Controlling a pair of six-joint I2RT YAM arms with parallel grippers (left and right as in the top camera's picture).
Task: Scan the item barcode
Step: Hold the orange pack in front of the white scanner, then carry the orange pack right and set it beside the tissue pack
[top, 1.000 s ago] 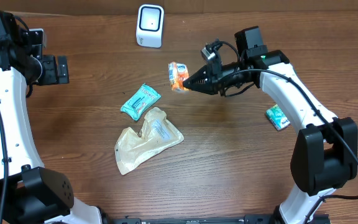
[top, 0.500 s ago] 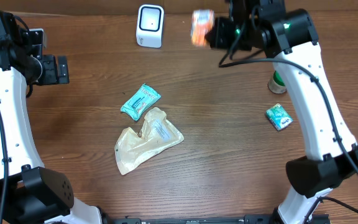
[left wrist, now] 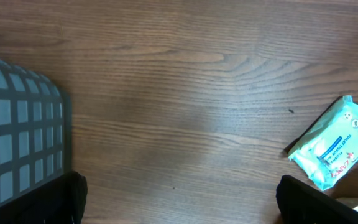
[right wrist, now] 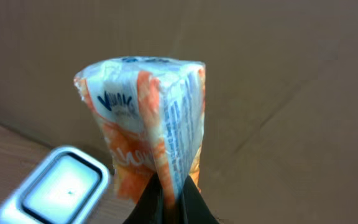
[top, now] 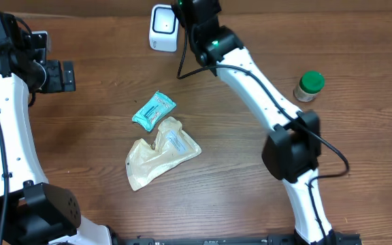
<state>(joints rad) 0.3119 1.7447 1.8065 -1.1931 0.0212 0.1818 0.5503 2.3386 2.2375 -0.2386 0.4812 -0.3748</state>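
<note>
Right gripper (right wrist: 169, 198) clamped on the orange packet (right wrist: 146, 118), which stands upright in its grip, close by the scanner (right wrist: 55, 190). Left gripper (top: 63, 76) spread wide, holding nothing, over the table (left wrist: 179, 93).

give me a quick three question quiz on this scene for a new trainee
1. True or false: the right hand is shut on the orange packet.
2. Which lies nearest the teal packet? A) beige pouch B) green-lidded jar C) orange packet
3. Fill in: in the right wrist view, a white ___ sits lower left of the held packet.
Key: 1 true; 2 A; 3 scanner
</note>
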